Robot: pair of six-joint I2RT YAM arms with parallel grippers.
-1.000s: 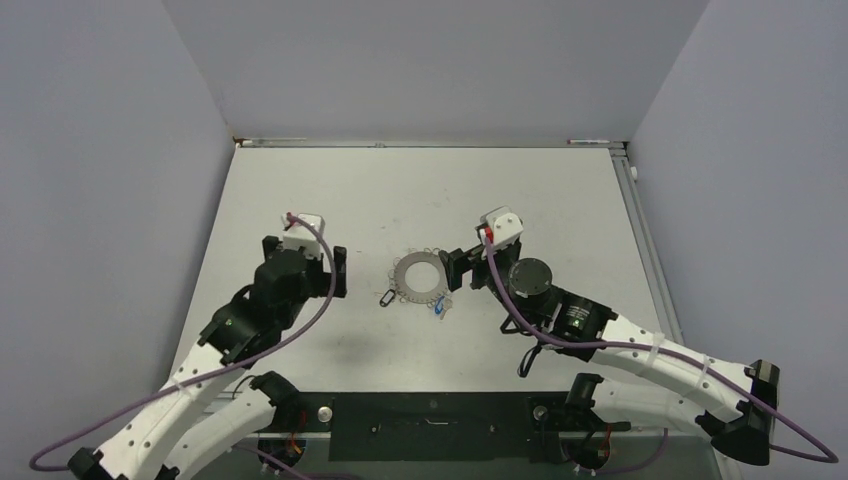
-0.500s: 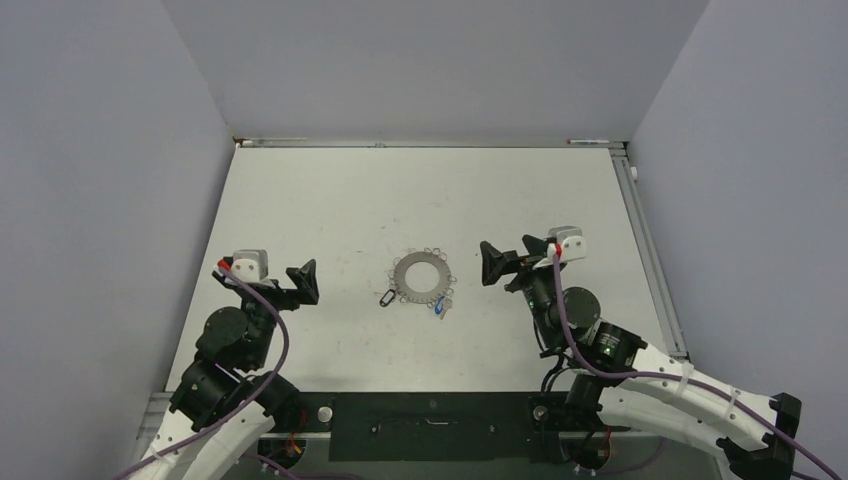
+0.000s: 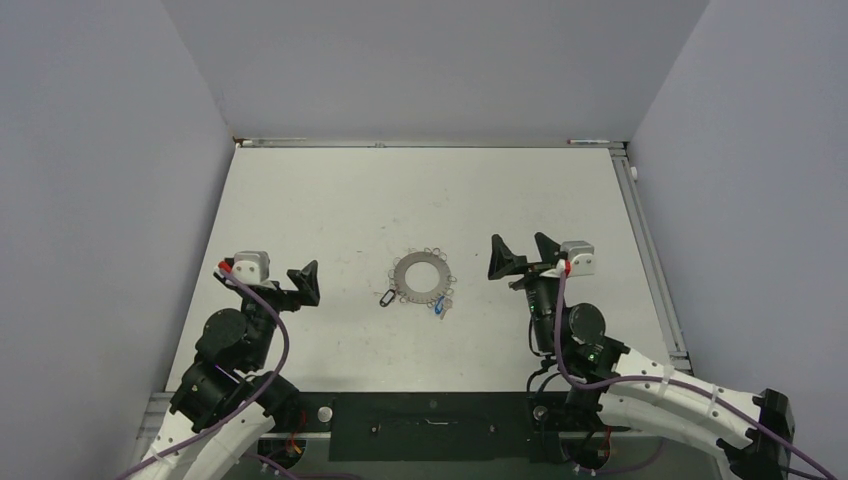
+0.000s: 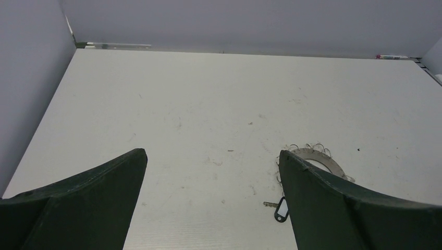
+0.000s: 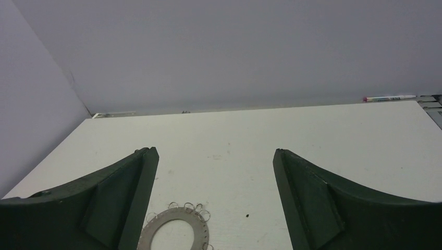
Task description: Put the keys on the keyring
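Seemingly pre-grasp stage, nothing held. At worktop (image 3: 420, 190) centre lies keyring (image 3: 403, 277), flat; key (image 3: 386, 298) just beside rim at 7 o'clock, blue tag (image 3: 438, 308) at 5. Whether key already threaded on loop, cannot tell. At 9 o'clock of ring, left end effector (image 4: 212, 152); at 3, right end effector (image 5: 215, 151); both spread wide, empty, well apart from ring. Next, likely: one steadies ring, other pinches tiny key, needing low, fine approach
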